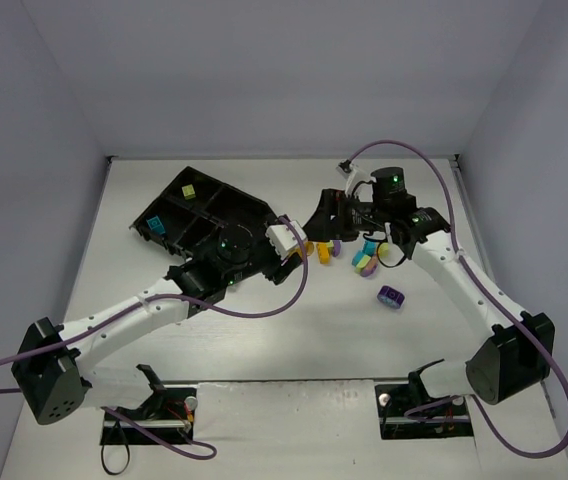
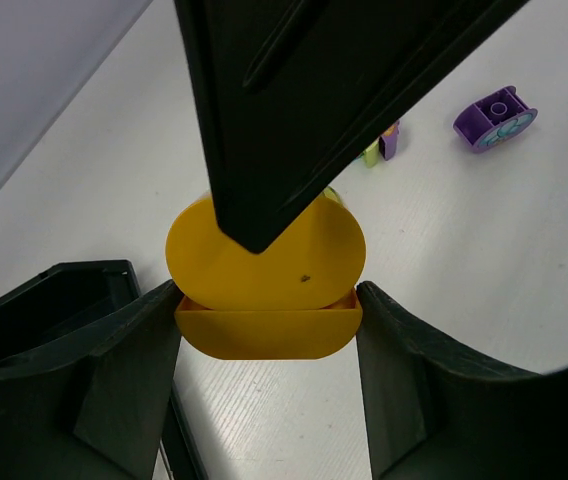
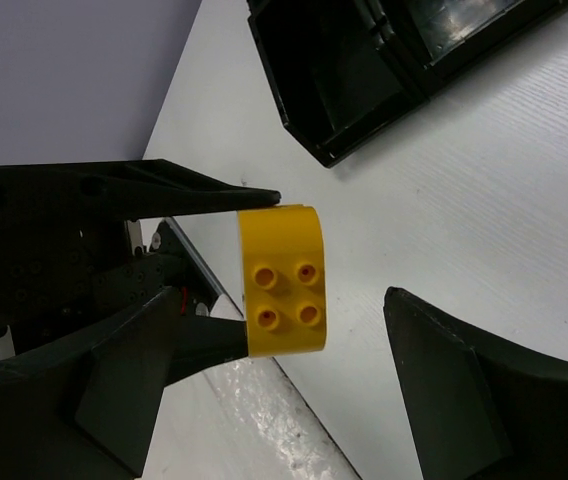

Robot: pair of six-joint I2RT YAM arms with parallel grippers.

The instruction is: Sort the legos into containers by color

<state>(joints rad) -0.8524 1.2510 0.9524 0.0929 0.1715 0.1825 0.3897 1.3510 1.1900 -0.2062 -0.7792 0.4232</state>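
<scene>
Left gripper (image 2: 266, 300) clamps the yellow brick (image 2: 264, 255); right gripper (image 3: 282, 300) gapes around it — seemingly not touching.

White worktop (image 1: 264, 340), bare-surfaced and pale, boxed in by plain grey-lilac walls (image 1: 264, 70) rising behind it and along both its sides.

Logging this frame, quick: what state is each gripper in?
Left gripper: closed on the yellow brick.
Right gripper: open, jaws astride that brick.

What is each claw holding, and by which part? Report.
The left claw pinches the yellow brick by its two opposite sides; right claw stands open around it, holding nothing.
</scene>
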